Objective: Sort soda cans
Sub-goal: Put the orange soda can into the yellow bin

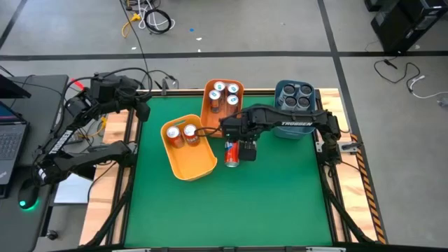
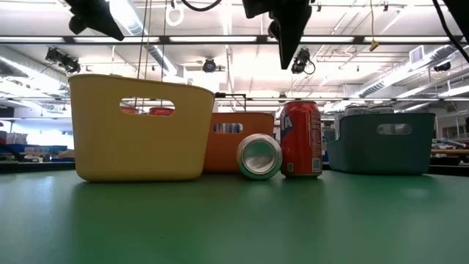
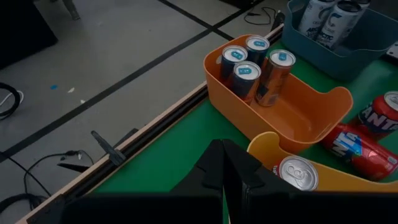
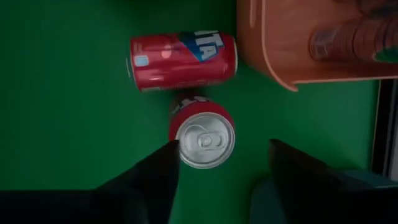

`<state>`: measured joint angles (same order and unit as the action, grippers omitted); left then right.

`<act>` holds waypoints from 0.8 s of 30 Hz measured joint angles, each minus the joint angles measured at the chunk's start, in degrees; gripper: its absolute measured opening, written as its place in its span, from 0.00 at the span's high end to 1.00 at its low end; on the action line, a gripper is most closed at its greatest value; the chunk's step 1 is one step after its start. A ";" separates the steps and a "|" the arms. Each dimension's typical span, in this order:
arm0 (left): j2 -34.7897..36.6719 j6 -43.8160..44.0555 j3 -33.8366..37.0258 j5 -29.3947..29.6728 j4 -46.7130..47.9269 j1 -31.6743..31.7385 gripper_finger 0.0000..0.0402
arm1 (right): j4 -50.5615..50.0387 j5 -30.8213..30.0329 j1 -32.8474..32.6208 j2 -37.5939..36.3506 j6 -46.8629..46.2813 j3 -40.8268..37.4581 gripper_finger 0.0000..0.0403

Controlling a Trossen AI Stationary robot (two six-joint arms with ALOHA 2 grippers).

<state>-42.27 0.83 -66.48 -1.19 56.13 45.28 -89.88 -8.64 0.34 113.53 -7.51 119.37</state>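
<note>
Standing upright on the green desk (image 1: 231,210) between the yellow bin (image 1: 189,150) and the blue bin (image 1: 295,105), one red can (image 4: 203,135) sits just beside a second red can (image 4: 181,61) that lies on its side. Both are just in front of the orange bin (image 1: 222,105). The right gripper (image 4: 221,177) hovers directly above the upright can, its fingers (image 4: 149,180) spread apart and holding nothing; the can's silver top shows between them from above. Two more red cans (image 1: 182,133) stand in the yellow bin. Four cans with blue tabs (image 1: 224,96) fill the far end of the orange bin, and four silvery-white cans with dark lids (image 1: 295,96) stand in the blue bin. The left gripper (image 3: 227,180) waits near the desk's far left corner, above the edge, fingers closed on nothing. A laptop (image 1: 10,133) sits off to the left, with cables (image 1: 147,17) on the floor beyond.
</note>
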 joint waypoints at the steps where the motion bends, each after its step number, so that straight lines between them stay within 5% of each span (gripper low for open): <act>1: -0.02 0.00 0.00 -0.08 -0.01 0.00 1.00 | 0.02 0.93 0.02 -0.06 0.38 0.00 0.39; 11: 0.07 -0.64 1.19 -0.66 0.64 -0.01 1.00 | 3.43 4.10 0.72 -1.62 7.25 -7.08 0.14; 24: 0.02 -0.87 4.17 -0.63 -0.28 -0.01 1.00 | 17.37 4.48 3.47 -3.82 9.54 -24.44 0.11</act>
<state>-42.25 -0.04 -62.30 -1.83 55.86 45.26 -72.52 -4.16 3.81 109.71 2.04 94.94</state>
